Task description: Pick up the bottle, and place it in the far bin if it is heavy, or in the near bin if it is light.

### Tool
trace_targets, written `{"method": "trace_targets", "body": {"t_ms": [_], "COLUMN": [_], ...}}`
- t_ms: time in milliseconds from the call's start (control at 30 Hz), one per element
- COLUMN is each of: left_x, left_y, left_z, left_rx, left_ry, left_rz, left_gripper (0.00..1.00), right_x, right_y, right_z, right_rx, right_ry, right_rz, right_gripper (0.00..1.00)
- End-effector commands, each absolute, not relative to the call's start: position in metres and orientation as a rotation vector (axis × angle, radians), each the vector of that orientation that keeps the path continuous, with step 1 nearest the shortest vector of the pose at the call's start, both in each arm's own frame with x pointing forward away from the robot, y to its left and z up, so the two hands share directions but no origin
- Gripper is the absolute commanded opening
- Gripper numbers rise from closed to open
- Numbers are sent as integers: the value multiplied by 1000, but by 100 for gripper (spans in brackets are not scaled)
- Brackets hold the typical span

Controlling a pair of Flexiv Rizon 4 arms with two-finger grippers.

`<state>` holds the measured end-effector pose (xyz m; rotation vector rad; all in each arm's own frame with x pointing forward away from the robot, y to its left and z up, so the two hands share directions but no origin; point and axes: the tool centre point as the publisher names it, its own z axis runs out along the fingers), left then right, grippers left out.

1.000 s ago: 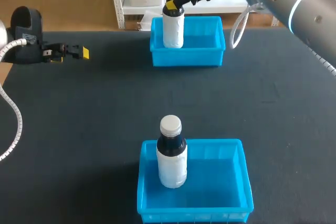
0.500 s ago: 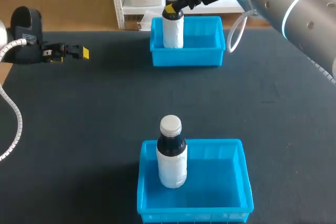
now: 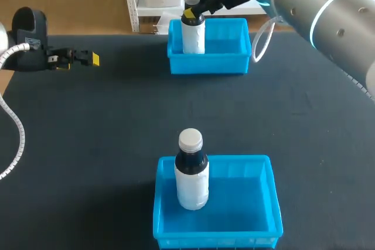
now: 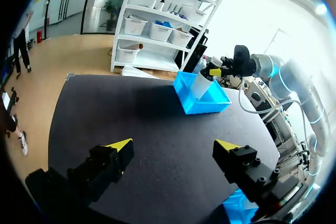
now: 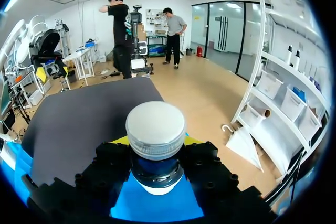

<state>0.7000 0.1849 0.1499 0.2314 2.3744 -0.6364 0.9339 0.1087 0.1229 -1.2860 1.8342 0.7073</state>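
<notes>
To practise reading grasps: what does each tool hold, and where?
Right tool grips the white-capped plastic bottle by its dark neck, below the cap; left tool holds nothing.

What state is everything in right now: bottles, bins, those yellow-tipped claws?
Far bottle: upright, capped, inside far bin.
Near bottle: upright, capped, standing in near bin.
Right jaws: shut on far bottle's neck.
Left jaws: open, empty.

far bin [image 3: 208, 65], near bin [image 3: 217, 241]: glossy blue plastic; table [image 3: 117, 121]: matt black; bottle [image 5: 155, 137]: ribbed white plastic cap
</notes>
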Motion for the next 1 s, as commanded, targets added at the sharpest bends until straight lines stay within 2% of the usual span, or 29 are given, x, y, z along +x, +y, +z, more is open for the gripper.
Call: {"method": "trace_targets", "body": {"t_ms": [33, 133, 167, 200, 233, 567, 1000], "left_x": [700, 700, 700, 700, 700, 700, 700], "left_y": [185, 185, 185, 185, 185, 185, 185], "left_z": [150, 150, 150, 150, 150, 150, 150], "left_rx": [231, 231, 231, 231, 231, 231, 231], "left_ry": [2374, 2374, 2374, 2374, 2374, 2374, 2374], "left_rz": [-636, -636, -636, -636, -636, -636, -636], "left_gripper": [100, 100, 100, 100, 100, 100, 100], "right_x": [949, 949, 949, 949, 949, 941, 907], "right_y": [114, 115, 115, 116, 116, 100, 23], "right_z": [123, 122, 122, 122, 122, 132, 155], "right_rx": [-1395, -1402, -1403, -1405, -1406, -1423, -1356], "right_ry": [1817, 1821, 1828, 1835, 1838, 1870, 1978], "right_rz": [869, 874, 875, 879, 881, 859, 743], "right_gripper": [0, 0, 18, 62, 100, 100, 100]}}
